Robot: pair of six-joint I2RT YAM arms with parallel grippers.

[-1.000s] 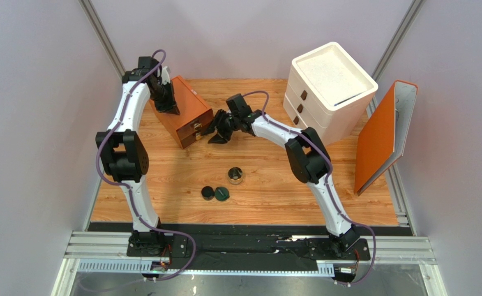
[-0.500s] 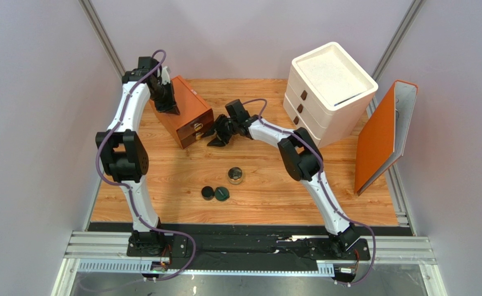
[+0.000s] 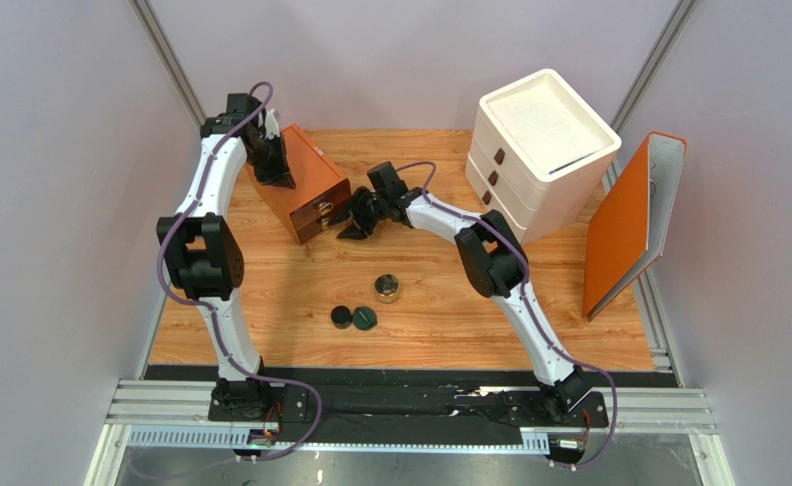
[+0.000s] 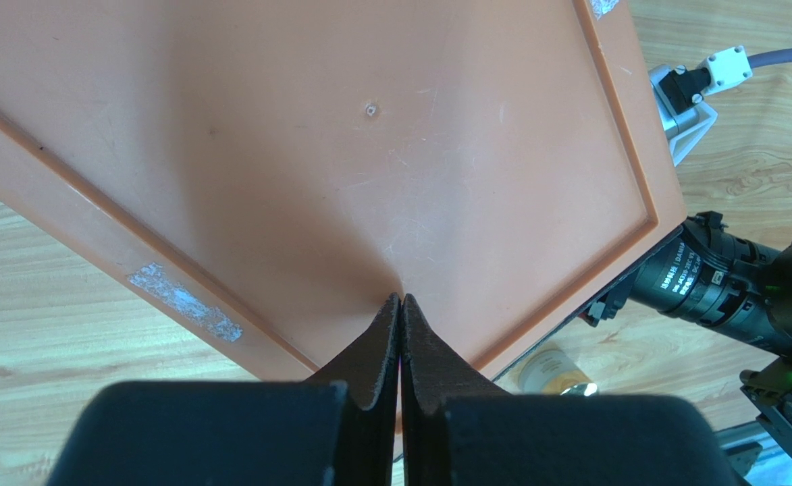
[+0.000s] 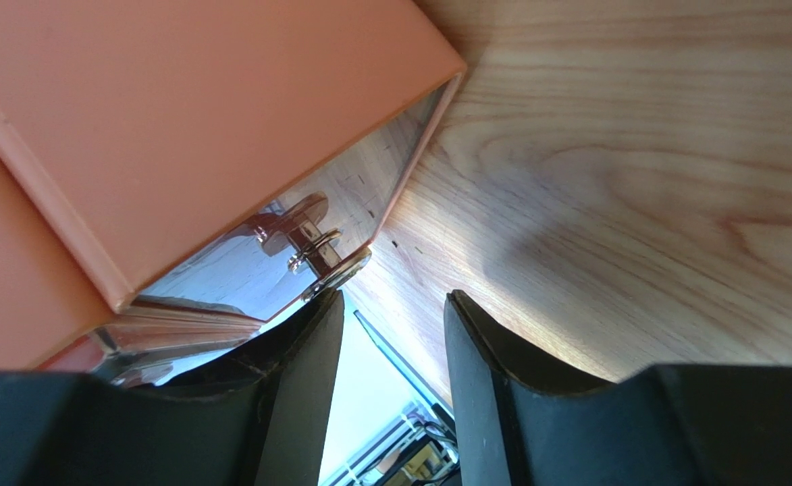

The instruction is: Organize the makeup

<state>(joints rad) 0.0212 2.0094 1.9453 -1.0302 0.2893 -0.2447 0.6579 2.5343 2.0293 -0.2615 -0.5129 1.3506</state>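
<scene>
the gold-rimmed jar [image 3: 388, 289] stands upright near the middle of the table [image 3: 582, 329], lid facing up. being round, it shows no long axis from above. at its 7 o'clock, close by, two flat compacts lie face up and touch side by side. the black compact [image 3: 342, 317] is at 9 o'clock of the dark green compact [image 3: 366, 318], so the pair runs 9 to 3.

in the left wrist view the same jar [image 4: 555, 371] peeks out past the lower edge of the orange drawer box [image 3: 306, 184]. its shiny cap sits toward 4 o'clock of its body. so the count in sight is one jar and two compacts.

no label on the makeup can be read. the white print on the black camera barrel [image 4: 699, 284] is too small to make out.

the orange drawer box sits at the table's 10 o'clock. the white drawer unit [image 3: 544, 152], three tiers high, sits at 2 o'clock, and an orange binder [image 3: 628, 228] leans at 3 o'clock.

the left gripper [image 4: 400, 304] has its fingers pressed together, tips on the box's top. the right gripper [image 5: 390, 314] has its fingers spread apart at the box's mirrored drawer front, with the small metal handle [image 5: 306, 243] just past its left finger.
</scene>
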